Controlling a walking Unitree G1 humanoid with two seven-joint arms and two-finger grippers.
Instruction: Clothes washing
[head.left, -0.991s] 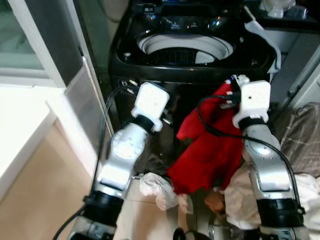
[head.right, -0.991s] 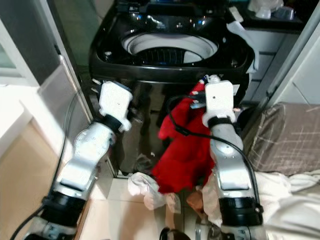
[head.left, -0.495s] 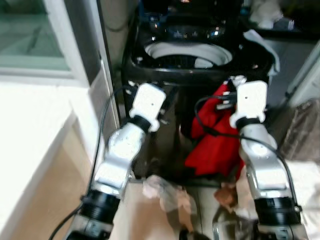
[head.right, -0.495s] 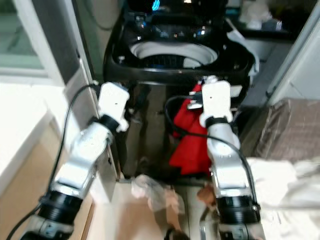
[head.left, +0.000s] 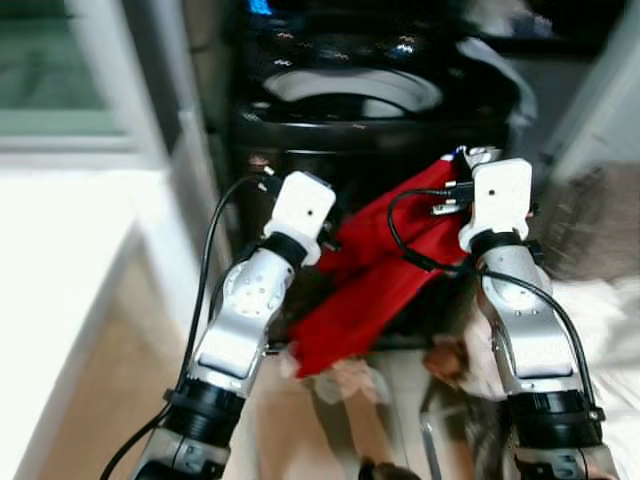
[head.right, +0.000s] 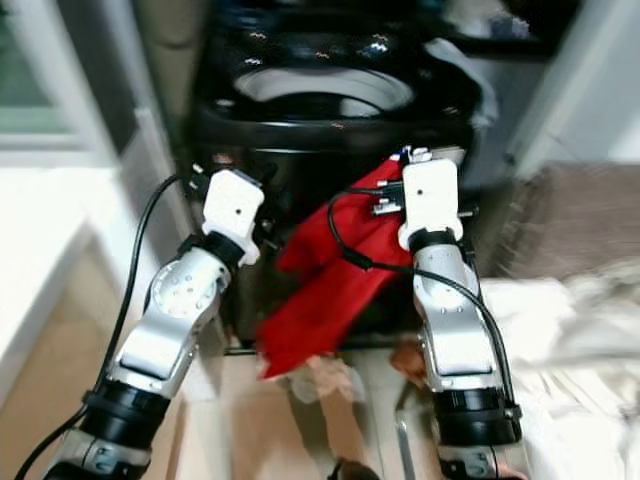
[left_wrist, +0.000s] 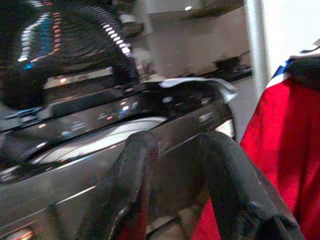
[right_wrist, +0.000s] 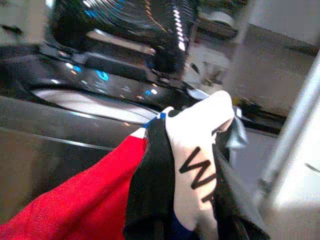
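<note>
Both head views look forward and steeply down from above the two silver arms onto the open black washing machine and the red garment hanging before it; they share almost the same scene, slightly shifted sideways. Each wrist view sits low and close, looking along its own arm toward the machine's front edge and lit control panel, with red cloth close beside.

The right gripper's fingers are wrapped over by the red garment and a white printed patch, whose lettering is cut off. The washing machine's control lights are blurred. Clothes on the floor below both grippers are smeared beyond recognition.
</note>
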